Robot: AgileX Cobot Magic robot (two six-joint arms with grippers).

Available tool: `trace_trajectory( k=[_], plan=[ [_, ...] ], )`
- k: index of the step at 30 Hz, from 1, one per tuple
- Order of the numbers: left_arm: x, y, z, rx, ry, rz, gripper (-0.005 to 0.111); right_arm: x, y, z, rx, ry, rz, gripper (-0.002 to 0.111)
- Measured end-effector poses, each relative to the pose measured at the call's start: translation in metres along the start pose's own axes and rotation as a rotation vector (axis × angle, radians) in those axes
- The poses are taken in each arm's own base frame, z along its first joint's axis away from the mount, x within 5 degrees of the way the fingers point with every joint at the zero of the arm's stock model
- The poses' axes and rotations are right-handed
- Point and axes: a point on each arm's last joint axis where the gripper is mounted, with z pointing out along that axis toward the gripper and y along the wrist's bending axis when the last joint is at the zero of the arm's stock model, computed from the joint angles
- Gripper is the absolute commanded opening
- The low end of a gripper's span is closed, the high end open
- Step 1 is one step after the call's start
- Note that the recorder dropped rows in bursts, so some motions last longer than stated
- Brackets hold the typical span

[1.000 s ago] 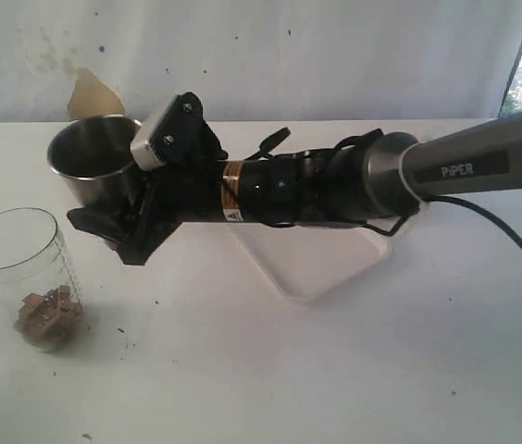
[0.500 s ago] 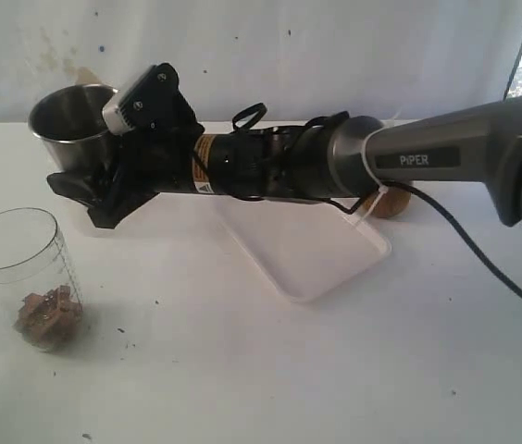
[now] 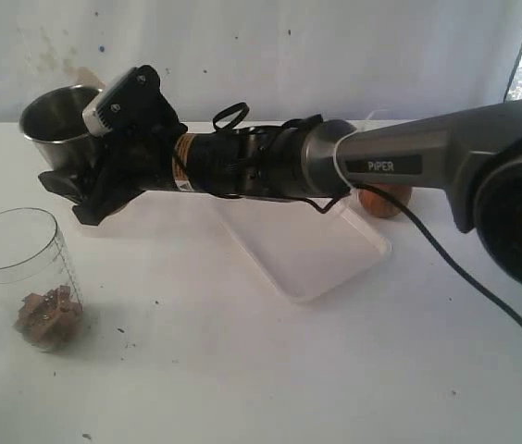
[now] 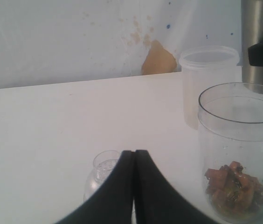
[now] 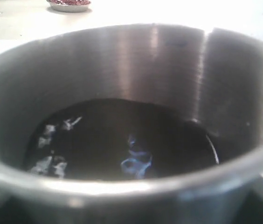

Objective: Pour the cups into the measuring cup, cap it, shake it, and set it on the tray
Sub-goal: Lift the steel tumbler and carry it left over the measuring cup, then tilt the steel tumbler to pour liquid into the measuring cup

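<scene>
Exterior view: steel tumbler (image 3: 53, 125) at far left near the back wall, gripped by the right gripper (image 3: 67, 190), its jaws spread wide round the body. The mouth is roughly upright, not tipped. Its base is hidden behind the claw, so I can't tell whether it is clear of the table.

Measuring cup (image 3: 22, 277) stands nearer the camera, apart from the steel tumbler, uncapped, with brown chunks in its bottom. Tray (image 3: 335, 259) lies mid-table under the reaching arm, wooden cup (image 3: 386, 201) beyond it.

Right wrist view: the inside of the steel tumbler is dark with a few glints. Contents unclear, possibly liquid.

Left gripper (image 4: 134, 156) is pressed together on nothing, well above the table.

Risks: nothing steadies the measuring cup. A tilt begun off-centre would spill onto the table. The rim or the claw could knock the light cup over. Smooth steel may slip in the grip once tipped.
</scene>
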Motion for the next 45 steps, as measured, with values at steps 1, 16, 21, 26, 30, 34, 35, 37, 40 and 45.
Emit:
trace_trajectory(
  k=[1,16,21,26,30,34,35,37,40,45],
  plan=[
    [0.000,0.000,0.000,0.000,0.000,0.000,0.000,0.001,0.001,0.001,-0.003,0.001,0.001,0.000],
    [0.000,0.000,0.000,0.000,0.000,0.000,0.000,0.002,0.002,0.003,-0.005,0.003,-0.045,0.000],
    [0.000,0.000,0.000,0.000,0.000,0.000,0.000,0.002,0.004,0.004,-0.010,0.003,-0.116,0.000],
    [0.000,0.000,0.000,0.000,0.000,0.000,0.000,0.001,0.007,0.005,-0.015,0.002,-0.206,0.000],
    [0.000,0.000,0.000,0.000,0.000,0.000,0.000,0.001,0.007,0.005,-0.014,0.000,-0.270,0.000],
    [0.000,0.000,0.000,0.000,0.000,0.000,0.000,0.000,0.011,0.008,-0.023,-0.002,-0.326,0.000],
    [0.000,0.000,0.000,0.000,0.000,0.000,0.000,-0.001,0.011,0.008,-0.021,-0.002,-0.333,0.000],
    [0.000,0.000,0.000,0.000,0.000,0.000,0.000,-0.005,0.012,0.010,-0.017,-0.004,-0.350,0.000],
    [0.000,0.000,0.000,0.000,0.000,0.000,0.000,-0.014,0.009,0.012,-0.001,-0.021,-0.368,0.000],
    [0.000,0.000,0.000,0.000,0.000,0.000,0.000,-0.015,0.007,0.012,0.011,-0.012,-0.407,0.000]
  ],
)
